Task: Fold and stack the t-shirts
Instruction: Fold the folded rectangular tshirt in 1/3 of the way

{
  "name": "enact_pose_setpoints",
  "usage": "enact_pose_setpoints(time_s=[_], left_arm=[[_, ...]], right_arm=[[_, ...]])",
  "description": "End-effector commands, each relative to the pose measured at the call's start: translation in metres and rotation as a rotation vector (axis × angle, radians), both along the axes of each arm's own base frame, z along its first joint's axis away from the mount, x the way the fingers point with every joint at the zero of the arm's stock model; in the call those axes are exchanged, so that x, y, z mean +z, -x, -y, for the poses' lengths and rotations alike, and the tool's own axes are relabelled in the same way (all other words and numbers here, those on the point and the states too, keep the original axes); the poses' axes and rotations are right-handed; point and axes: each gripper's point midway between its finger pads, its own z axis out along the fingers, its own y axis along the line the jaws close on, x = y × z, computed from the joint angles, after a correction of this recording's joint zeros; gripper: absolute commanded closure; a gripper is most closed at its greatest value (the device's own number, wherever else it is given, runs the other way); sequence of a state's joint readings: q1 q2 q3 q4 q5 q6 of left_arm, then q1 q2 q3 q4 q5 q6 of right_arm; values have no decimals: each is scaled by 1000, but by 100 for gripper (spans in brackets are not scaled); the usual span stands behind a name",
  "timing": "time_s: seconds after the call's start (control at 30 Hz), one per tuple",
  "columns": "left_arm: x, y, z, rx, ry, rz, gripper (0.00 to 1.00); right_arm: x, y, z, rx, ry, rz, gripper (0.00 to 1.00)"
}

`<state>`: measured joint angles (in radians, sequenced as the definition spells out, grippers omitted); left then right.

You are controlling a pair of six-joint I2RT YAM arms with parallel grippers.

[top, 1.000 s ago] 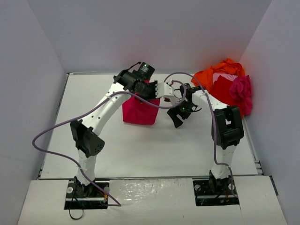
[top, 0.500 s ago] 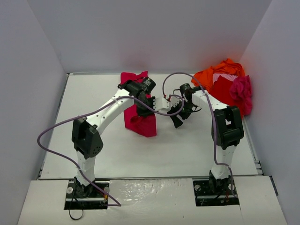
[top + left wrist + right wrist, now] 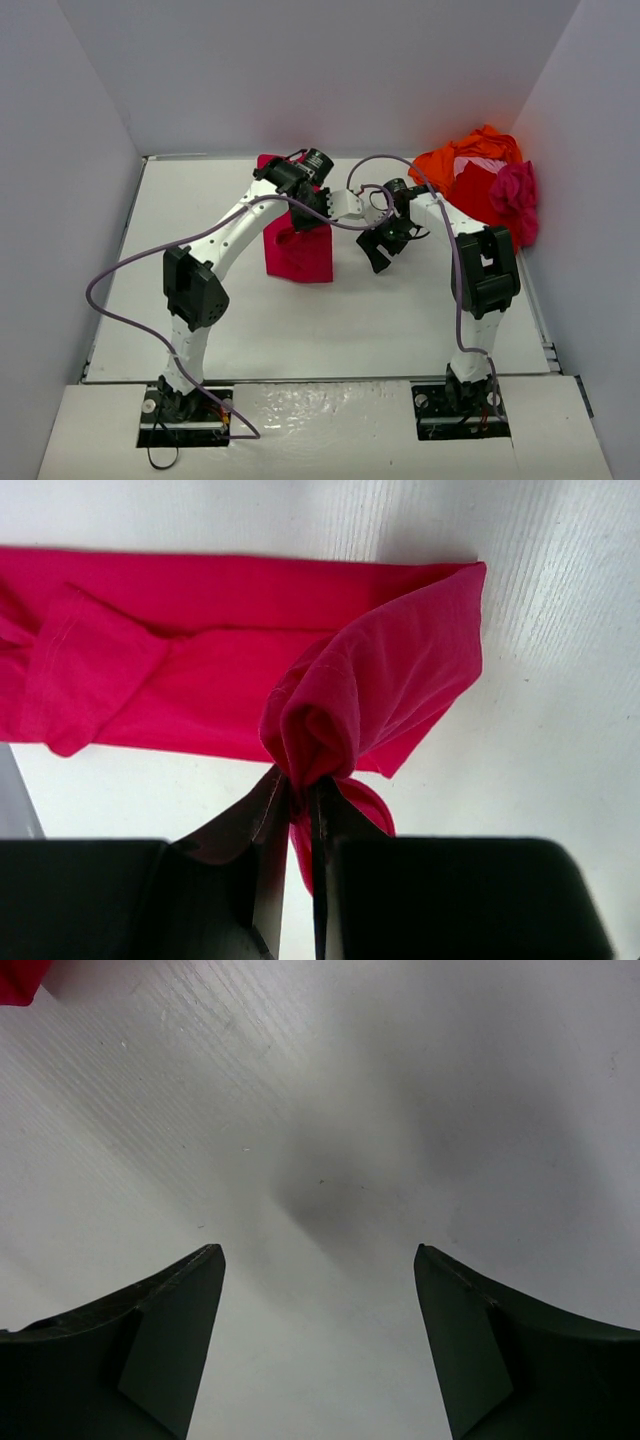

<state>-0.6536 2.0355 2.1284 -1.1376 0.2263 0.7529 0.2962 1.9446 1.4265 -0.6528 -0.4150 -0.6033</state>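
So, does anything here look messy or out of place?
Two things. The crimson shirt in the middle is not lying flat: one corner is bunched into a twisted knob where the left claw pinches it. And the other shirts sit in a crumpled, unfolded heap in the far right corner.
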Motion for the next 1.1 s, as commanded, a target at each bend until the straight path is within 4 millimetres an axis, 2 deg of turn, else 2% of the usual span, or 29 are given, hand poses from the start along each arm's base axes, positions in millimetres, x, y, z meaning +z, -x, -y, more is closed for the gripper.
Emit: enact_pose_setpoints(time_s=[0.0, 0.17, 0.3, 0.4, 0.6, 0.8, 0.9, 1.07], left_arm=[[72, 15, -21, 53, 11, 171, 100], [78, 32, -38, 88, -13, 202, 100], [73, 42, -45, 92, -26, 189, 100], [63, 46, -45, 85, -41, 164, 100], [41, 40, -37, 47, -70, 101, 100], [16, 18, -23, 6, -84, 51, 100], [2, 2, -26, 15, -104, 4, 100], [8, -29, -30, 45, -104, 38, 100]], right_arm=[[14, -2, -1, 6, -2, 38, 26], [15, -3, -1, 2, -1, 40, 26], [19, -2, -3, 4, -5, 49, 26], [20, -1, -5, 6, -10, 50, 26], [20, 2, -8, 12, -11, 46, 26], [16, 1, -7, 15, -2, 41, 26], [14, 0, -6, 16, 6, 38, 26], [9, -2, -3, 16, 23, 36, 26]])
